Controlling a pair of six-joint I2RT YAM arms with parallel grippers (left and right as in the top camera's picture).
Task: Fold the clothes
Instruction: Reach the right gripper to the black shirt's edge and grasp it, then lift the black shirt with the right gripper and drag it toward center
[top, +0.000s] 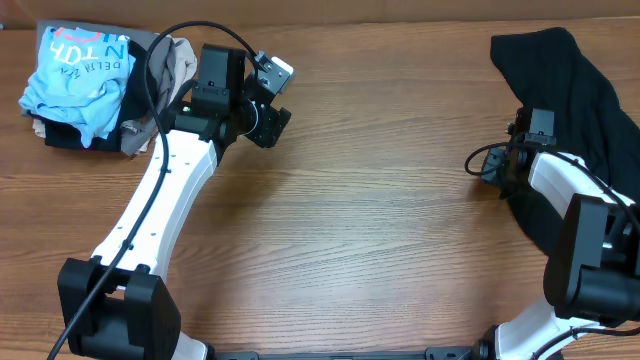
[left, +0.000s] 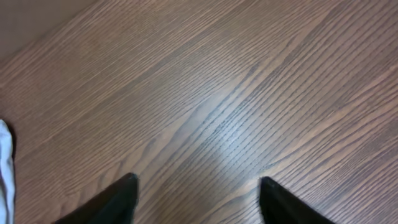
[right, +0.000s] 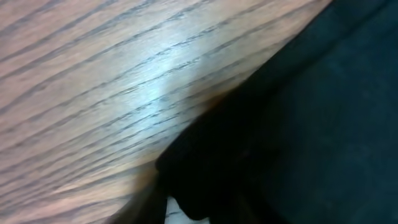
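- Black garment (top: 590, 90): lies bunched on the desk (top: 380, 230), directly under and beyond the right hand (top: 505, 165). Judged light, limp and not fragile. It will likely sag and drag rather than keep its shape, so a hem or corner pinched through the cloth looks a better hold than the bulk.
- Garment outline: the part nearest the robot is covered by the right arm (top: 590, 250), and the frame cuts off its right side. Sleeves, collar and lettering cannot be made out.
- Right hand: dark cloth fills much of its wrist view at close range. The fingers can only faintly be distinguished, but they are slightly apart.
- Left hand (left: 196, 199): fingers apart with nothing between them and bare desk beneath. The garment lies well apart from it, across the desk.
- White patch (right: 169, 210): sits at the fabric edge close under the right hand. It may be a tag but is too blurred to confirm.
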